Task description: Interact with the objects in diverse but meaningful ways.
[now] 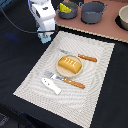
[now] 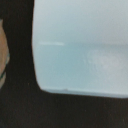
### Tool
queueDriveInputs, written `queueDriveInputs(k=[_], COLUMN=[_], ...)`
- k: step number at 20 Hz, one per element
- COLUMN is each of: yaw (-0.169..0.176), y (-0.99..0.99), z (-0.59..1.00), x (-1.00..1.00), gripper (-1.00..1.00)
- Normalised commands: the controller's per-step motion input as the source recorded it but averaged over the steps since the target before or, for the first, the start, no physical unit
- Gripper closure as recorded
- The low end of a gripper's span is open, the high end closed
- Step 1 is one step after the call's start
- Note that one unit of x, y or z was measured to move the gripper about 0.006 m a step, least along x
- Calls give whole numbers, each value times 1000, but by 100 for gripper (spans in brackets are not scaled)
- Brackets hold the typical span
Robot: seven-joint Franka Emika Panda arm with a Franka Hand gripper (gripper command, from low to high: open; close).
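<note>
My gripper (image 1: pixel 45 34) is at the far-left corner of the striped placemat (image 1: pixel 95 75). My pale blue finger fills much of the wrist view at very close range, so the grip cannot be made out. The golden-brown bread loaf (image 1: pixel 69 64) lies on a small plate (image 1: pixel 60 71) in the middle of the mat. The white fish-shaped piece (image 1: pixel 51 86) lies near the mat's front left. The yellow cheese wedge (image 1: pixel 65 8) sits in a grey pot (image 1: pixel 70 12) at the back.
A knife (image 1: pixel 86 58) lies beyond the plate and a wooden-handled fork (image 1: pixel 65 80) lies in front of it. A second grey pot (image 1: pixel 93 12) and a bowl (image 1: pixel 123 19) stand on the tan surface at the back. The table around the mat is black.
</note>
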Motion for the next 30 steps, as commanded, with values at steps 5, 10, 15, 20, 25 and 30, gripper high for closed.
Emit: queueDriveInputs(k=[5,10,15,20,25,30], yaw=[0,0,-18,-42,-31,-30], y=[0,0,-226,-880,-879,-844], z=[-217,-211,122,950,943,529], x=[-199,-188,-118,-50,11,109], gripper=[100,100,100,100,100,100])
